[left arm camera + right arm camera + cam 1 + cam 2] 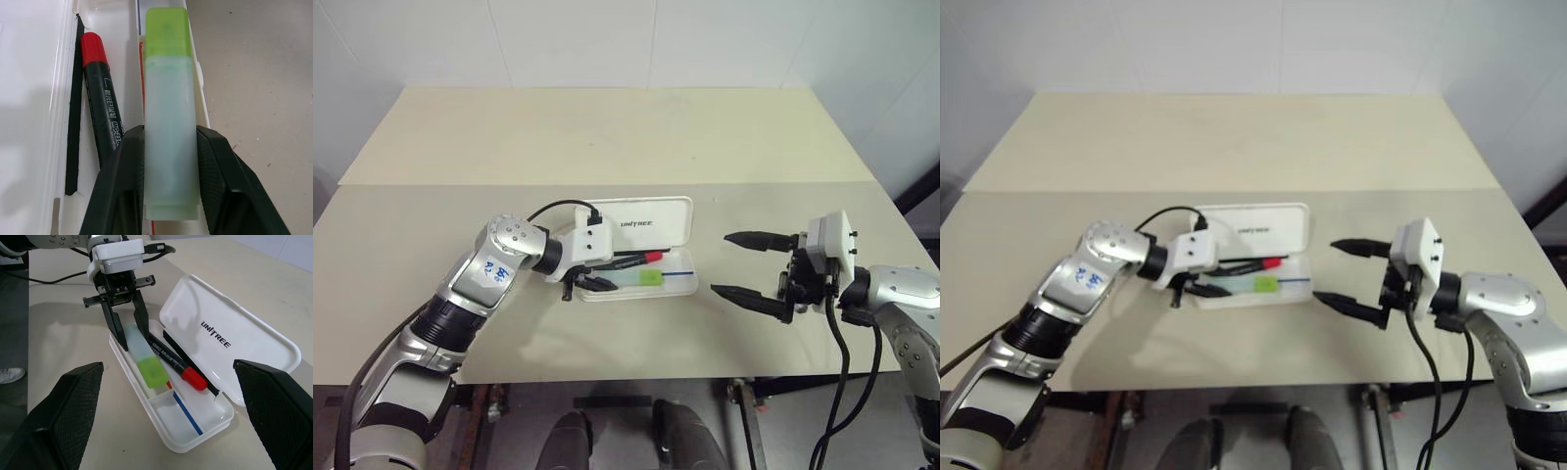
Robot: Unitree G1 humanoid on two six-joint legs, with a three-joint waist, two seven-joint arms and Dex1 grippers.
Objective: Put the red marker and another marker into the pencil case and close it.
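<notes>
Green-capped marker (168, 112) lies in the open pencil case (230, 340) beside the red marker (178, 364), mid-frame. Left gripper (168, 196) fingers flank it; whether clamped, unclear. Right gripper (744, 264) gapes wide.

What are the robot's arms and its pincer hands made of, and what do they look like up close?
Both arms are silver-grey metal segments with black joints and loose black cables. The left arm carries a blue handwritten sticker. Each wrist ends in a white boxy housing. The left gripper and right gripper each have two slim, black, tapered fingers with textured pads.

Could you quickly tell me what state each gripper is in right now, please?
Left gripper: fingers on either side of the pale green-capped highlighter marker, inside the open white plastic pencil case; grip cannot be told.
Right gripper: open, holding nothing.
</notes>
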